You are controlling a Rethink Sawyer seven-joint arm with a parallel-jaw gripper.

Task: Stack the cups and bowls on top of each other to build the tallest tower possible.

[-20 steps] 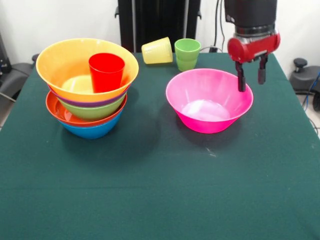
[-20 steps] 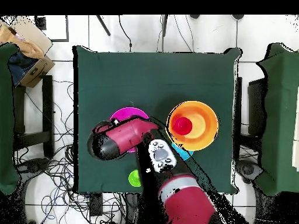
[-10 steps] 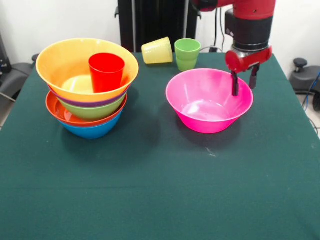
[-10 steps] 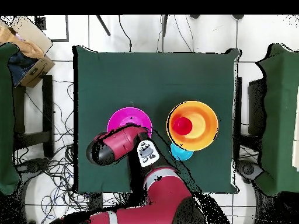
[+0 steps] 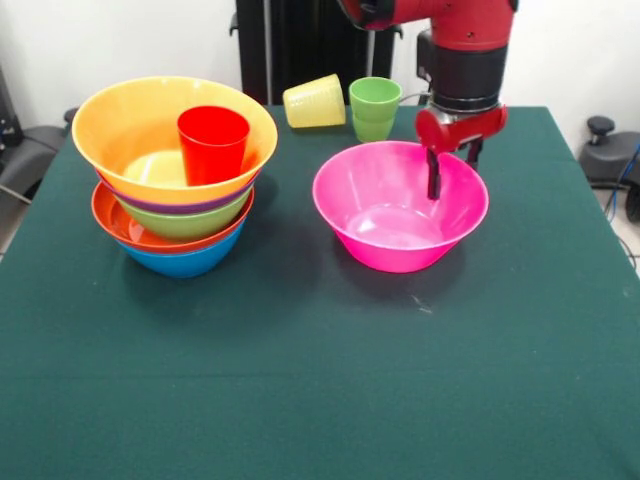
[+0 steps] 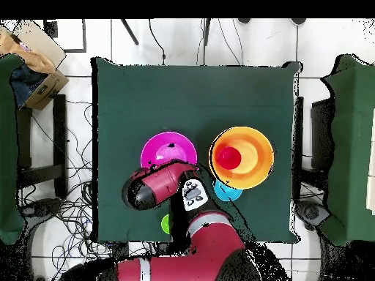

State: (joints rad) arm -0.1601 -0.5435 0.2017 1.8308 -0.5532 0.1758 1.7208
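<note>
Table, dark green cloth, carries everything.

Tower sits at approx 9 o'clock of the table in the front view: yellow-orange bowl on top, then purple, green, red-orange and blue rims below. Red cup stands upright inside the top bowl.

Pink bowl is the big loose piece, upright on the cloth w/ mouth up, right of centre, well apart from the tower. Round, so no long axis; the rim is the only grip line.

Arm comes down from 12 o'clock. Gripper is at the pink bowl's far-right rim, approx 1–2 o'clock on the bowl's own face. One finger hangs inside the wall, the other shows behind the rim, so the jaws look to straddle the wall. Whether they actually pinch it or just bracket it: can't tell from either view.

Key relation, my read: tower lies at 9 o'clock from the gripper, across open cloth. Bowl would need to lift clear of the red cup, then travel left.

Yellow cup lies tipped on its side at 12 o'clock, just beside the light green cup, which stands upright. Both near the pink bowl's far rim, not touching.
</note>
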